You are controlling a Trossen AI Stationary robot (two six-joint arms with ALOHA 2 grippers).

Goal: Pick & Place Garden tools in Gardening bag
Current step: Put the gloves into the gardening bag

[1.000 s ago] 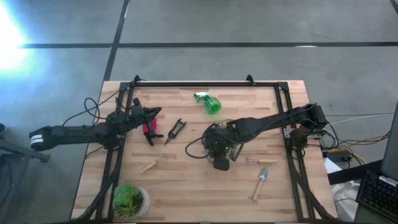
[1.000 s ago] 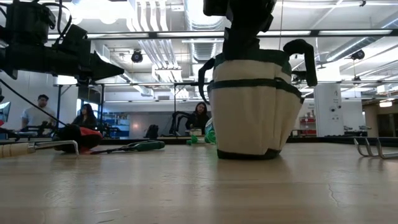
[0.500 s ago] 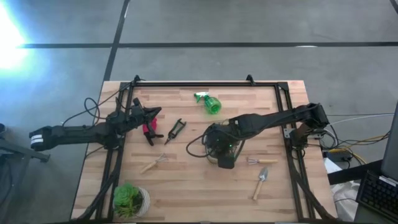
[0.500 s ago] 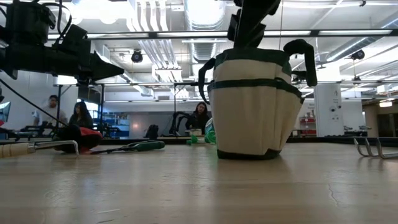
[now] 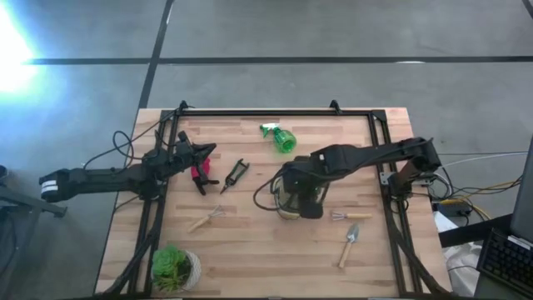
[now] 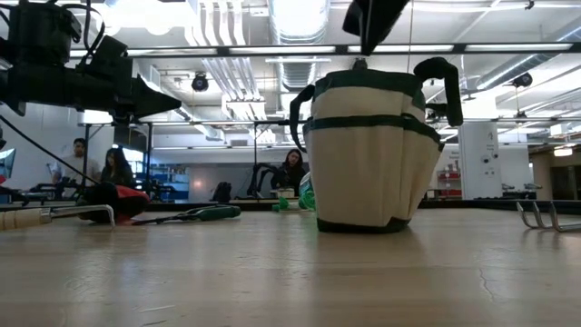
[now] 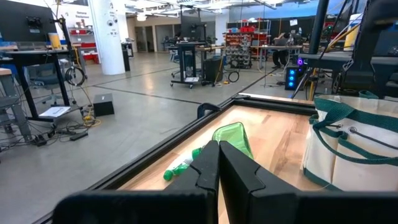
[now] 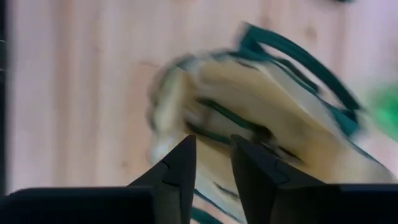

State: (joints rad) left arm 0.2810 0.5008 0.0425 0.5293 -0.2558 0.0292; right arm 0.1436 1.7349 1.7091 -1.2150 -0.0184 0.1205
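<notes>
The gardening bag (image 5: 289,197) (image 6: 368,150) stands upright on its base mid-table. My right gripper (image 5: 313,200) (image 6: 370,20) (image 8: 211,146) hangs just above the bag's mouth, pointing steeply down, its fingers a little apart with nothing between them. My left gripper (image 5: 210,151) (image 7: 219,148) waits shut and level at the far left, above a red-handled tool (image 5: 200,173). Also lying flat on the table are black pruners (image 5: 236,173), a green spray bottle (image 5: 281,138) (image 7: 230,135), a wooden-handled fork (image 5: 206,218), a rake (image 5: 341,216) and a trowel (image 5: 348,244).
A leafy plant in a pale pot (image 5: 173,265) stands at the near left corner. A black frame (image 5: 275,112) runs along the table's far edge and down both sides. People sit in the room beyond the table (image 6: 290,168).
My right gripper has risen out of the bag's mouth and drawn a little toward the far right, tipping steeper downward. The bag has stayed upright where it was.
</notes>
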